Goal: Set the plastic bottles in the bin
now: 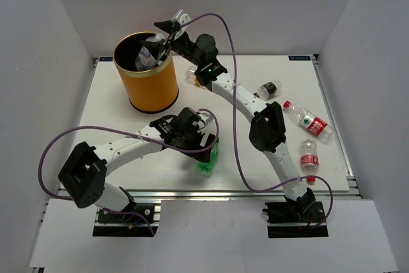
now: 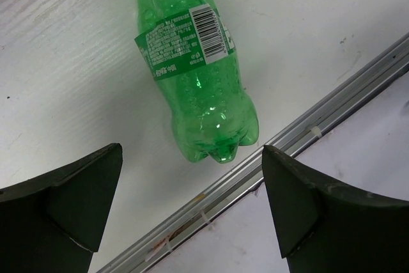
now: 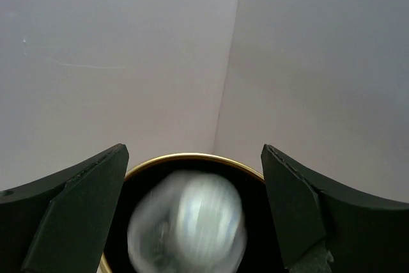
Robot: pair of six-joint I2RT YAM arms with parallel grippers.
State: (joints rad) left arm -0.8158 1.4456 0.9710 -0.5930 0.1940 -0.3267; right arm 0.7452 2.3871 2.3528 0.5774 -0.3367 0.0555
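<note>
Nearest the arm bases, the left gripper (image 1: 206,146) hung over the green bottle (image 1: 207,160), which lay on the table (image 1: 160,171) close to its front edge. The overhead view hid most of that bottle under the wrist. The left wrist camera showed the left gripper (image 2: 192,212) with its jaws spread wide and empty, and the green bottle (image 2: 195,75) lying flat beyond them, its base beside the metal rail (image 2: 300,142). To the right lay a red-labelled bottle (image 1: 308,156), then a longer bottle (image 1: 307,120), then a dark-labelled bottle (image 1: 269,89). Farthest back, the right gripper (image 1: 167,32) hung over the bin (image 1: 150,87). The right wrist camera showed the right gripper (image 3: 193,158) spread apart, with a blurred clear bottle (image 3: 188,225) free of both fingers, inside the bin's gold rim (image 3: 192,156).
</note>
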